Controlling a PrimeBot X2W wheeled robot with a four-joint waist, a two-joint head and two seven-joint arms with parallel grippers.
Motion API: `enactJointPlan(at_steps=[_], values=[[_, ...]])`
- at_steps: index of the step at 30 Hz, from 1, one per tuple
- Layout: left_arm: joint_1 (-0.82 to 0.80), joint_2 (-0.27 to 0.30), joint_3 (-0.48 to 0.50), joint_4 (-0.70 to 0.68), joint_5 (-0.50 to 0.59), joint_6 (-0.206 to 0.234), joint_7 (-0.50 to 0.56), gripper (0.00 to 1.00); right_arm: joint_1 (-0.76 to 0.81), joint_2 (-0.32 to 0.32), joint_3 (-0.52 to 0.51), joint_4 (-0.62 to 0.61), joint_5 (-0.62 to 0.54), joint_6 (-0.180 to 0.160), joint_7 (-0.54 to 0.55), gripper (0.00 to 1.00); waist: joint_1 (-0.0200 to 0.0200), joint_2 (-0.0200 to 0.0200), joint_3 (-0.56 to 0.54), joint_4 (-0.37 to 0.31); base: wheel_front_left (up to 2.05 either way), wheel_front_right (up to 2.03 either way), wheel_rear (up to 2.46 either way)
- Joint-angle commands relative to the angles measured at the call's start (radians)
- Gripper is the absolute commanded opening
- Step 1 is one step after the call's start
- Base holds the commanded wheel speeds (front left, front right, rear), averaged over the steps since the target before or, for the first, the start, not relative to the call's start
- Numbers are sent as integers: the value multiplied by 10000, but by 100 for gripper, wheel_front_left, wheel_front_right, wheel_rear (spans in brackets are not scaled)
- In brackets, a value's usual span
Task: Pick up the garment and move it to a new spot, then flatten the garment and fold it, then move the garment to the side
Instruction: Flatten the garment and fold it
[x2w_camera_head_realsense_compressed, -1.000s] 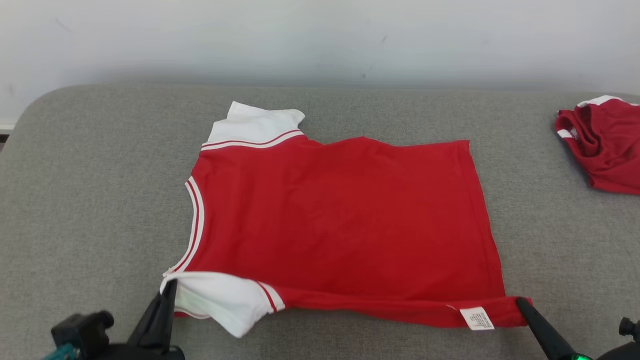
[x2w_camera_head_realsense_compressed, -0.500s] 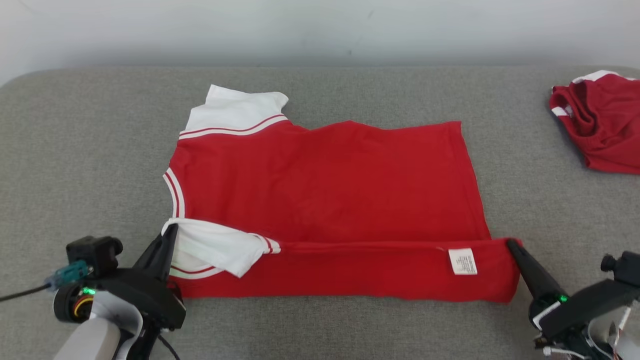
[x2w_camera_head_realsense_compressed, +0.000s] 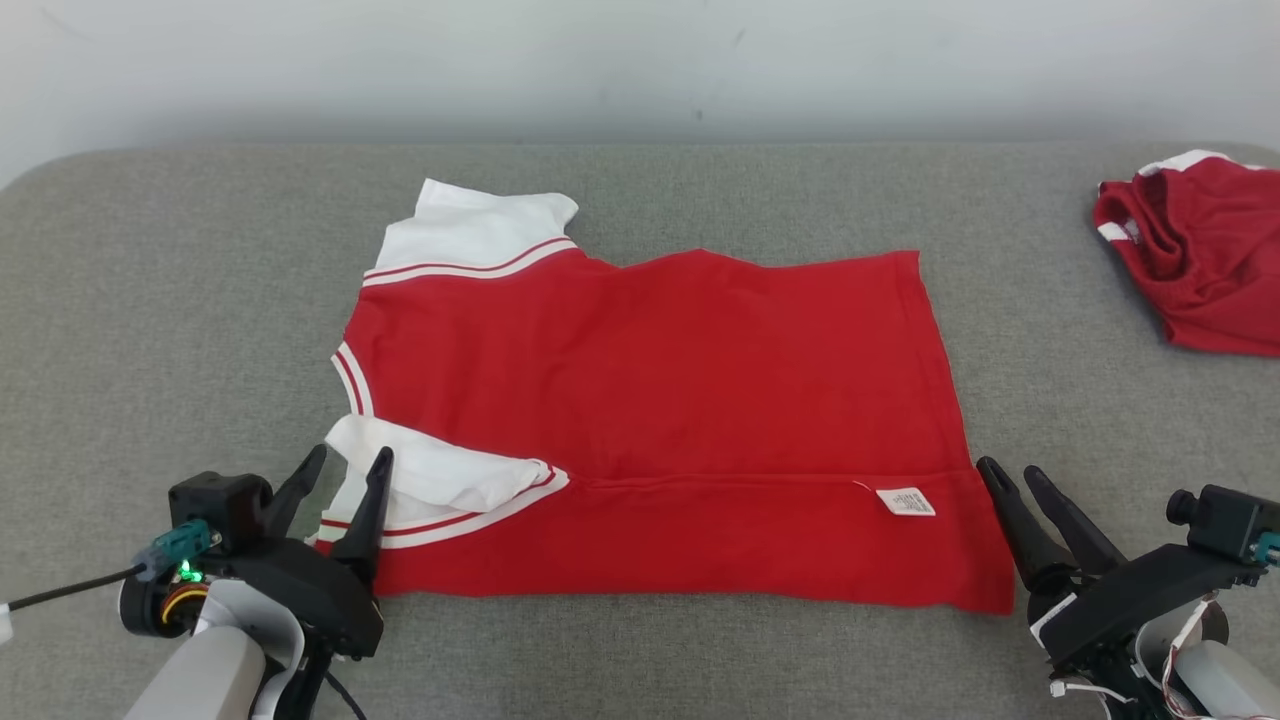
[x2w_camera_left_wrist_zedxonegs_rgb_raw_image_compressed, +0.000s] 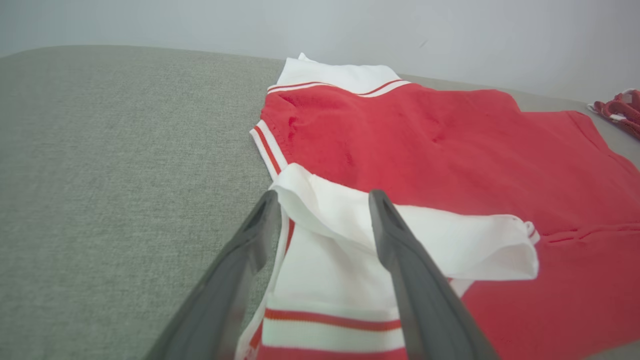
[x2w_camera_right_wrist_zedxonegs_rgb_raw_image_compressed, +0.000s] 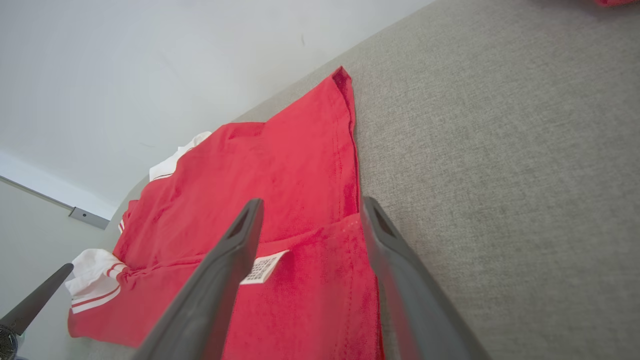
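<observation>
The red garment (x2w_camera_head_realsense_compressed: 660, 400) with white sleeves lies flat on the grey padded surface (x2w_camera_head_realsense_compressed: 150, 300), its near strip folded over onto the body. A white label (x2w_camera_head_realsense_compressed: 905, 501) shows on that strip. My left gripper (x2w_camera_head_realsense_compressed: 350, 455) stands open at the near left corner, its fingers on either side of the folded white sleeve (x2w_camera_left_wrist_zedxonegs_rgb_raw_image_compressed: 345, 235) without pinching it. My right gripper (x2w_camera_head_realsense_compressed: 1008, 467) is open at the near right corner, just off the hem. In the right wrist view its fingers straddle the garment's (x2w_camera_right_wrist_zedxonegs_rgb_raw_image_compressed: 280, 165) right edge.
A second red garment (x2w_camera_head_realsense_compressed: 1195, 260) lies crumpled at the far right of the surface. A pale wall (x2w_camera_head_realsense_compressed: 640, 60) rises behind the far edge. Bare grey surface lies to the left and beyond the garment.
Both grippers carried the near edge over onto the garment, then opened and let go. The folded strip now rests flat. The head camera has shifted slightly.
</observation>
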Motion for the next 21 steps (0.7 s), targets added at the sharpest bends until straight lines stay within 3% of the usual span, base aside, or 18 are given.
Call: enactJointPlan(at_steps=[1, 13, 21], values=[[117, -3, -10, 12, 109, 38, -105, 100, 81, -2, -26, 4, -151, 20, -101, 100, -1, -1, -110, 52, 0, 0, 0], [1514, 6, 228, -717, -3, 406, -722, 100, 1790, 35, -599, -389, -1177, 20, -439, 100, -1, -1, -384, 322, 0, 0, 0], [2280, -53, 248, -916, 170, 637, -837, 100, 2595, 627, -1181, -708, -1786, 20, -118, 100, -1, -1, -306, 299, 0, 0, 0]])
